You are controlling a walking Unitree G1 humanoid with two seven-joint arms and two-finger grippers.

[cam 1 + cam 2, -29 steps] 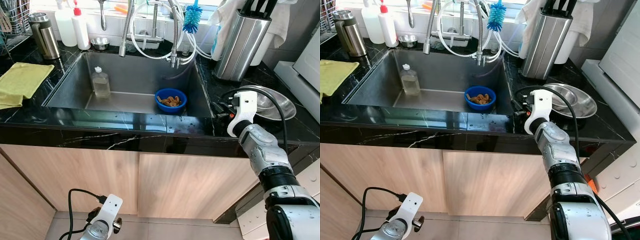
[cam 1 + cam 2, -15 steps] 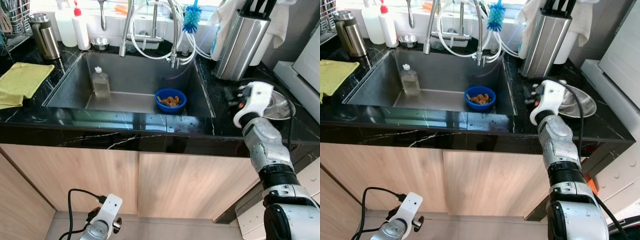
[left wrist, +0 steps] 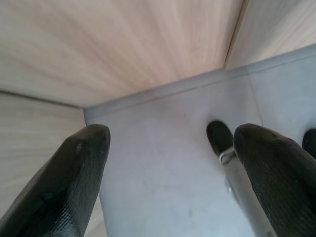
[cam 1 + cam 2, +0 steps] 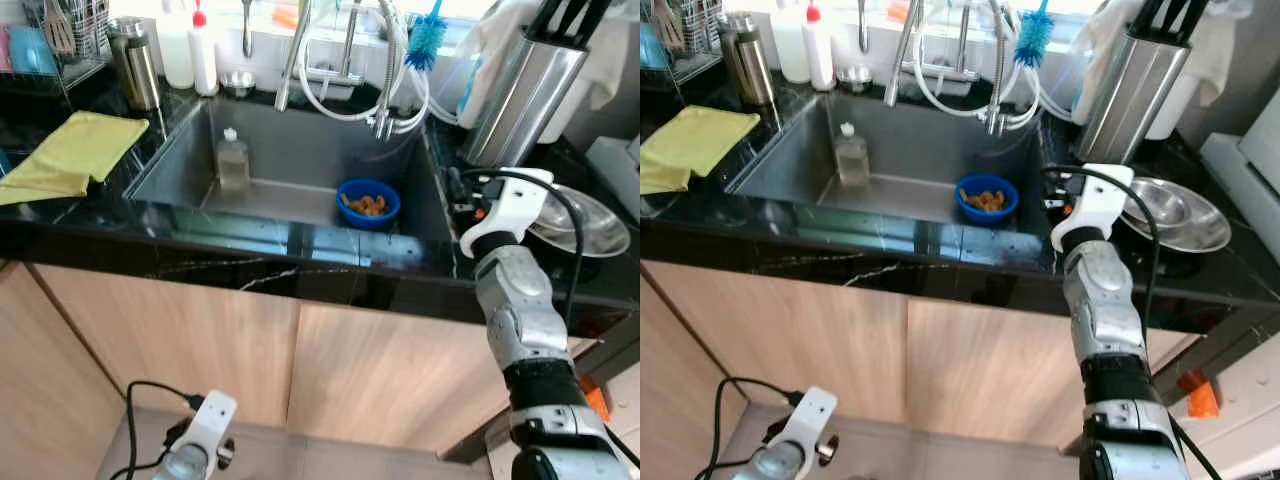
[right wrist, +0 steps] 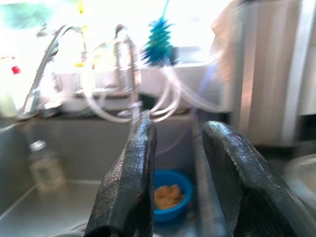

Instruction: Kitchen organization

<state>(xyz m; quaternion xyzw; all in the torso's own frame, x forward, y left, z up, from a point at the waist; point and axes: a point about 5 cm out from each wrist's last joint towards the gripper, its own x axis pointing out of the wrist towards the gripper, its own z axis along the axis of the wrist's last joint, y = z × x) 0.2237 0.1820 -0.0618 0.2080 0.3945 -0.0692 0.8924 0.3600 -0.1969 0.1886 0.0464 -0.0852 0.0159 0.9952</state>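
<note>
**Right arm poised at the sink's edge**

Black marble bench [image 4: 80, 235] with light wooden cabinet doors below frames a deep stainless steel sink [image 4: 300, 160] under a window.

The right end effector [image 5: 175, 173] hovers over the bench at the sink's right rim. Its two black fingers [image 5: 126, 182] stand a moderate gap apart with nothing between them, pointing across the basin. Just past them, on the sink floor near the right wall, sits the small blue bowl of brown food scraps [image 4: 368, 202]. Farther left in the basin a clear plastic bottle with a white cap [image 4: 232, 160] stands upright, well apart from the bowl. Beside the right wrist, on the bench, lie shallow stainless steel dishes [image 4: 1185, 212], and behind them a tall steel knife block [image 4: 522, 85]. A blue bottle brush [image 4: 424, 35] hangs by the curved chrome faucet [image 4: 296, 55]. At the far left of the bench lies a folded yellow cloth [image 4: 75, 150].

The left end effector [image 3: 168, 163] hangs idle low by the cabinets, fingers wide apart and empty.

The step in hand looks like a reach for the blue bowl. To do it well, the right arm should descend clear of the sink's right wall, set one finger inside the rim and one outside, then lift level so the scraps stay in.
</note>
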